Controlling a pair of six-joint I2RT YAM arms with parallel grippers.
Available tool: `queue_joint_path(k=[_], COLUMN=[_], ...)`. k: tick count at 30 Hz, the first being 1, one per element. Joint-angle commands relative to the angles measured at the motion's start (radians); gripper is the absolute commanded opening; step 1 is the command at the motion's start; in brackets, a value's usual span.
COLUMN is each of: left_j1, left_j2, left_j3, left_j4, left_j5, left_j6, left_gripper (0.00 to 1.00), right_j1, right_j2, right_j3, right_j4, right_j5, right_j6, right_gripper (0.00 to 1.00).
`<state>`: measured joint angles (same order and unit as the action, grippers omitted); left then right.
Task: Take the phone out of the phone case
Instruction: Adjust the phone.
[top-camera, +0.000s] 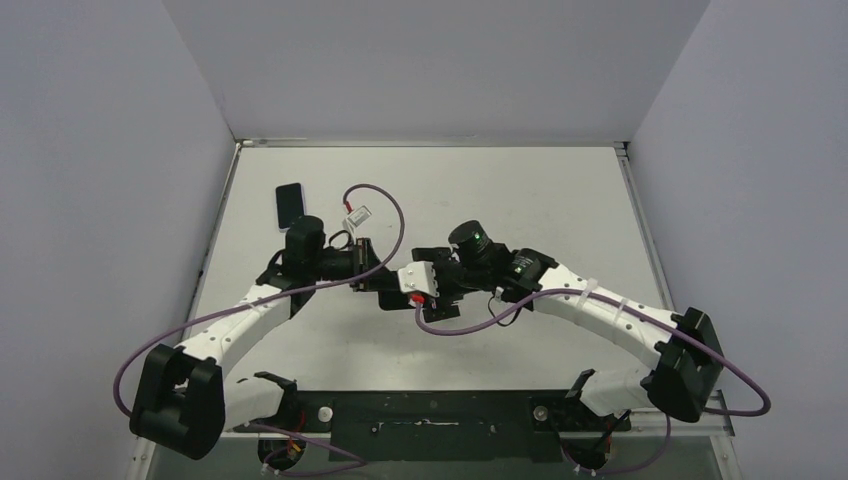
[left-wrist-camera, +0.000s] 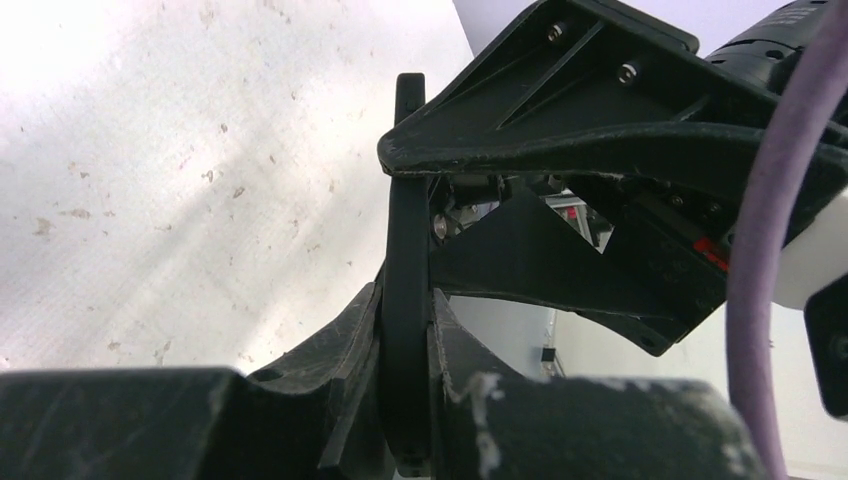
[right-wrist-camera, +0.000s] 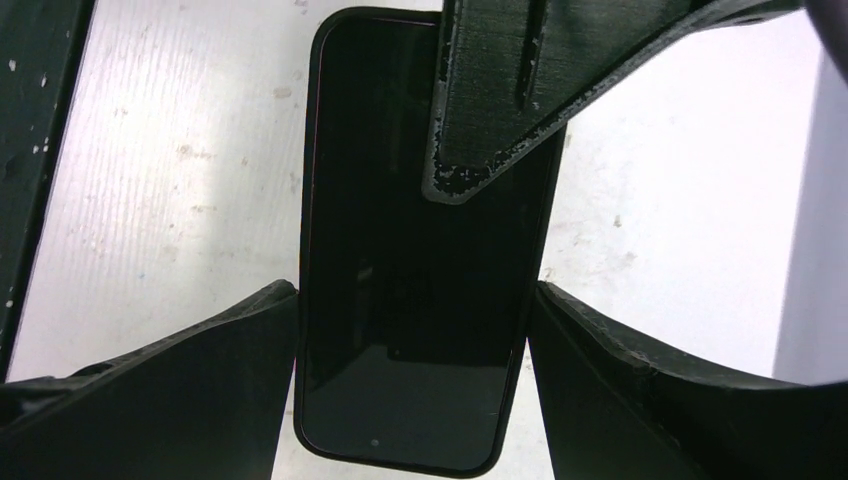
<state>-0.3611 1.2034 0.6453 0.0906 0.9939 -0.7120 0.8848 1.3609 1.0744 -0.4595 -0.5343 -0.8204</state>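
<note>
The phone case (right-wrist-camera: 410, 330) stands with its long axis running from top to bottom of the right wrist frame. Its dark, glossy face inside a raised rim is turned to that camera. In the left wrist view it shows edge-on as a thin black strip (left-wrist-camera: 405, 250), upright in the middle of the frame.

The right gripper (right-wrist-camera: 415, 290) spans the case's width, its opening fingers (right-wrist-camera: 230, 370) beside the two long edges in the lower half of the frame. The left gripper (left-wrist-camera: 405, 330) is pinched tight across the case's thickness. One of its fingers (right-wrist-camera: 500, 100) lies over the face at the upper right of the right wrist frame.

In the top view the two grippers meet at the centre, above the table (top-camera: 500, 200). The case between them is mostly hidden. A dark phone-shaped slab (top-camera: 290, 204) lies flat at the upper left, well apart from both.
</note>
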Motion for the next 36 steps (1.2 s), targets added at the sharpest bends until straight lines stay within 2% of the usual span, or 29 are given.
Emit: queue_joint_path(k=[1, 2, 3, 10, 14, 18, 24, 27, 32, 36], left_j1=[0.000, 0.001, 0.002, 0.004, 0.002, -0.002, -0.022, -0.046, -0.117, -0.198], left_j2=[-0.111, -0.135, -0.151, -0.296, -0.379, -0.449, -0.507, -0.522, -0.531, -0.499], left_j3=[0.007, -0.006, -0.023, -0.215, -0.307, -0.333, -0.409, -0.417, -0.430, -0.432], left_j4=[0.051, 0.070, 0.097, 0.403, 0.518, 0.511, 0.644, 0.659, 0.724, 0.792], left_j5=[-0.096, -0.135, -0.171, -0.452, -0.585, -0.682, -0.807, -0.859, -0.997, -1.100], left_j6=[-0.003, -0.029, -0.062, -0.332, -0.431, -0.454, -0.563, -0.575, -0.589, -0.593], left_gripper=[0.00, 0.00, 0.00, 0.00, 0.00, 0.00, 0.00, 0.00, 0.00, 0.00], right_j1=[-0.035, -0.051, -0.067, -0.235, -0.238, -0.238, -0.239, -0.238, -0.228, -0.191], right_j2=[-0.136, -0.158, -0.182, -0.345, -0.444, -0.504, -0.521, -0.503, -0.449, -0.389], right_j3=[-0.052, -0.073, -0.101, -0.223, -0.306, -0.390, -0.465, -0.512, -0.554, -0.561], right_j4=[0.260, 0.294, 0.327, 0.571, 0.701, 0.775, 0.848, 0.925, 1.045, 1.115], right_j5=[0.023, 0.025, 0.029, 0.021, 0.164, 0.307, 0.338, 0.324, 0.254, 0.266], right_j6=[0.118, 0.150, 0.194, 0.619, 0.934, 1.184, 1.359, 1.478, 1.613, 1.694], right_gripper=[0.82, 0.97, 1.00, 1.00, 1.00, 1.00, 1.00, 1.00, 1.00, 1.00])
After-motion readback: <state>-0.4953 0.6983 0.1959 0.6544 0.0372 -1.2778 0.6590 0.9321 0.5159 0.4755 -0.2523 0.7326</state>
